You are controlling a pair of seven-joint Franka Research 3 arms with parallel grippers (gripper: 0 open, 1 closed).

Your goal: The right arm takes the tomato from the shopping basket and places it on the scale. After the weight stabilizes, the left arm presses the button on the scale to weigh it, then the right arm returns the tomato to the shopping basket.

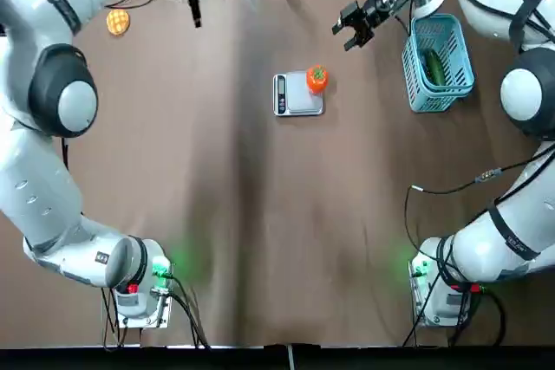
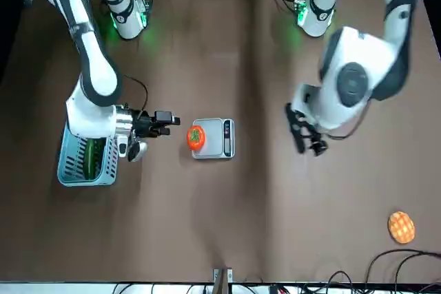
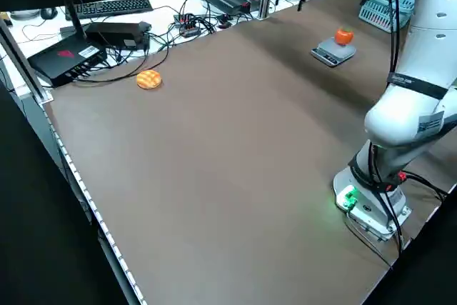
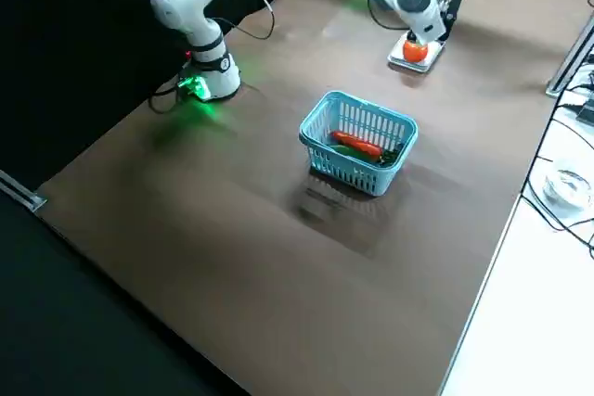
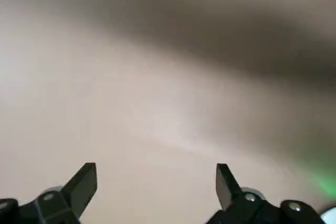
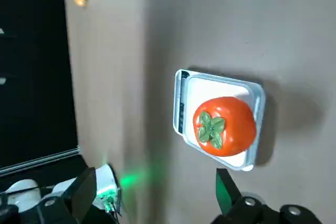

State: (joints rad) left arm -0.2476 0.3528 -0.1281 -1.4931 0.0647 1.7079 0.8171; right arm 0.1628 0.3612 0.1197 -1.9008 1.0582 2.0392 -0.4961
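Tomato [image 6: 224, 126] on scale [image 6: 219, 120], on the plate's side away from the control strip; green stem up, tipped toward strip. Round, no clear long axis. Right gripper [image 1: 351, 26] beside scale, above table, fingers apart, pointing scale's way. Left gripper [image 2: 308, 144] well off the scale, over table, fingers apart.

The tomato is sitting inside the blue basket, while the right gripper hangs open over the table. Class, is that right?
Not quite: the tomato is on the scale, not inside the blue basket, as the top view shows. The right gripper does hang open over the table.
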